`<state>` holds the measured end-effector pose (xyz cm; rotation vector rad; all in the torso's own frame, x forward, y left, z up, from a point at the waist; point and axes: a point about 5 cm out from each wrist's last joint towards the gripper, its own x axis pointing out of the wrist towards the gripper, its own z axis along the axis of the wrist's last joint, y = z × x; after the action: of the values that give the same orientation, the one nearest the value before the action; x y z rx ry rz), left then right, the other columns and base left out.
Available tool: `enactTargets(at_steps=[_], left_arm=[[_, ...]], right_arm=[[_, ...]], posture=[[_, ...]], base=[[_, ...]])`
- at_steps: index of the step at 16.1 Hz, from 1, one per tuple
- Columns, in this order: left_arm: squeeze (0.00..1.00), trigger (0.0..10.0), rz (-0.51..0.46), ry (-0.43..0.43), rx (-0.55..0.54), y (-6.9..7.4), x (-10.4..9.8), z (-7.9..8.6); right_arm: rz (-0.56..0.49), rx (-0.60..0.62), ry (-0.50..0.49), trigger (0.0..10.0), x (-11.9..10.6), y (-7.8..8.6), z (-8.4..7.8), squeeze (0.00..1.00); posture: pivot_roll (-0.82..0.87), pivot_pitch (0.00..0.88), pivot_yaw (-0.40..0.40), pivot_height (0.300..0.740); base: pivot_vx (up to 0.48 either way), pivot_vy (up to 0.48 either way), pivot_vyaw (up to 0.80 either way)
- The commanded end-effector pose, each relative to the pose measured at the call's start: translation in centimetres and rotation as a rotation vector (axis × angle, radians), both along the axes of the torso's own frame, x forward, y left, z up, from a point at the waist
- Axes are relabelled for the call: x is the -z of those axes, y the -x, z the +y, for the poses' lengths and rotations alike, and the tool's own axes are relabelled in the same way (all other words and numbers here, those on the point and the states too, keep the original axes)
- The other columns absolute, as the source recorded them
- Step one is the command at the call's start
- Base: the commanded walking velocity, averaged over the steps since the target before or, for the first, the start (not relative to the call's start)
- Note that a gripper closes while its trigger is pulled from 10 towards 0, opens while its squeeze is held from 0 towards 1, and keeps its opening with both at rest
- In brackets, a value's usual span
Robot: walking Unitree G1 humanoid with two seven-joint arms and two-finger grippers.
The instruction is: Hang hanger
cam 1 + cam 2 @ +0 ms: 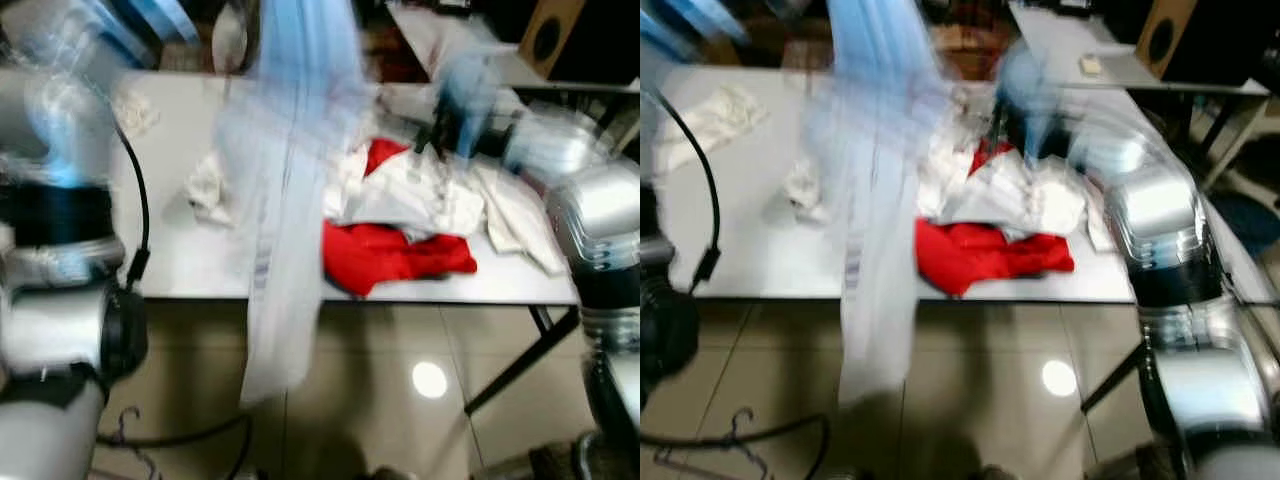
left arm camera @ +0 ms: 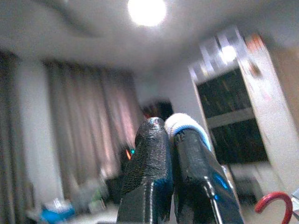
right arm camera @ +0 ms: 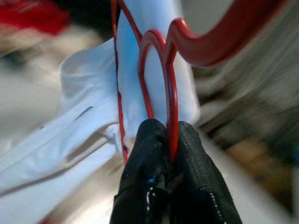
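Red plastic hanger (image 3: pixel 161 84) under pale blue garment (image 3: pixel 93 121)

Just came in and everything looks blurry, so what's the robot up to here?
The robot is lifting a pale blue garment in front of a white table strewn with red and white clothes. Its right pincer is clamped on a red hanger. The left pincer pinches white and blue fabric.

Glossy red plastic hanger (image 3: pixel 159 70), matt cloth
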<state>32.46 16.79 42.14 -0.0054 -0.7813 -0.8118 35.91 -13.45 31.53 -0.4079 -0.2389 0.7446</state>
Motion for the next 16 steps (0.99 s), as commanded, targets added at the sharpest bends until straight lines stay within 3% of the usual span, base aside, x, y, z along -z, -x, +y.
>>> enactTargets(at_steps=[1, 2, 3, 4, 6, 7, 8, 9, 10, 11, 12, 13, 14, 16], left_arm=[[0.0, 10.0, -0.127, 0.202, -0.004, 1.9, -3.6, 2.2], [0.0, 10.0, -0.171, 0.302, -0.023, 2.4, -4.7, 3.6], [0.0, 10.0, -0.196, 0.343, -0.057, 2.7, -5.2, 4.4], [0.0, 10.0, -0.206, 0.382, -0.085, 2.7, -5.1, 4.9], [0.0, 10.0, -0.179, 0.424, -0.113, 2.3, -4.5, 5.3], [0.0, 10.0, -0.13, 0.414, -0.127, 1.7, -3.7, 5.3], [0.0, 10.0, 0.007, 0.306, -0.241, -0.9, -0.1, 3.9], [0.0, 10.0, 0.061, 0.273, -0.276, -1.8, 1.2, 3.4], [0.0, 10.0, 0.224, 0.138, -0.379, -4.1, 5.6, 1.6], [0.0, 10.0, 0.288, 0.077, -0.421, -4.9, 7.6, 0.9], [0.0, 10.0, 0.442, -0.106, -0.509, -6.4, 12.8, -0.3], [0.0, 10.0, 0.548, -0.229, -0.591, -7.0, 16.9, -0.3], [0.0, 10.0, 0.593, -0.289, -0.648, -7.1, 18.9, 0.1], [0.0, 10.0, 0.64, -0.35, -0.7, -7.0, 20.7, 1.2]], right_arm=[[-0.295, 0.212, -0.205, 10.0, -6.0, -0.9, -2.6, 0.0], [-0.439, 0.183, -0.398, 10.0, -9.9, 0.1, -3.6, 0.0], [-0.537, 0.15, -0.458, 10.0, -11.9, 0.9, -4.1, 0.0], [-0.586, 0.149, -0.365, 10.0, -11.9, 0.8, -3.9, 0.0], [-0.548, 0.161, -0.281, 10.0, -9.6, -0.4, -3.6, 0.0], [-0.466, 0.156, -0.26, 10.0, -7.6, -1.4, -3.4, 0.0], [-0.252, 0.127, -0.094, 10.0, -0.8, -3.1, -2.9, 0.0], [-0.19, 0.113, -0.05, 10.0, 1.2, -3.3, -2.9, 0.0], [-0.053, 0.077, 0.051, 10.0, 5.9, -2.9, -3.0, 0.0], [-0.011, 0.053, 0.088, 10.0, 7.7, -2.6, -3.0, 0.0], [0.089, -0.033, 0.16, 10.0, 11.2, -1.1, -3.1, 0.0], [0.182, -0.123, 0.201, 10.0, 13.5, 0.7, -3.4, 0.0], [0.231, -0.194, 0.244, 10.0, 14.7, 2.2, -3.6, 0.0], [0.305, -0.29, 0.266, 10.0, 14.8, 4.5, -4.7, 0.0]], posture=[[-0.04, 0.0, -0.045, 0.74], [-0.04, 0.0, -0.045, 0.74], [-0.04, 0.0, -0.045, 0.74], [-0.04, 0.0, -0.045, 0.74], [-0.04, 0.0, -0.045, 0.74], [-0.04, 0.0, -0.045, 0.74], [-0.06, 0.0, -0.042, 0.74], [-0.06, 0.0, -0.042, 0.74], [-0.06, 0.0, -0.044, 0.74], [-0.06, 0.0, -0.044, 0.74], [-0.05, 0.0, -0.043, 0.74], [-0.06, 0.0, -0.037, 0.74], [-0.06, 0.0, -0.024, 0.74], [-0.07, 0.0, -0.01, 0.74]], base=[[0.0, 0.0, 0.0], [0.0, 0.0, 0.0], [0.0, 0.0, 0.0], [0.0, 0.0, 0.0], [0.0, 0.0, 0.0], [0.0, 0.0, 0.0], [0.0, 0.0, 0.0], [0.0, 0.0, 0.0], [0.0, 0.0, 0.0], [0.0, 0.0, 0.0], [0.0, 0.0, 0.0], [0.0, 0.0, 0.0], [0.0, 0.0, 0.0], [0.0, 0.0, 0.0]])
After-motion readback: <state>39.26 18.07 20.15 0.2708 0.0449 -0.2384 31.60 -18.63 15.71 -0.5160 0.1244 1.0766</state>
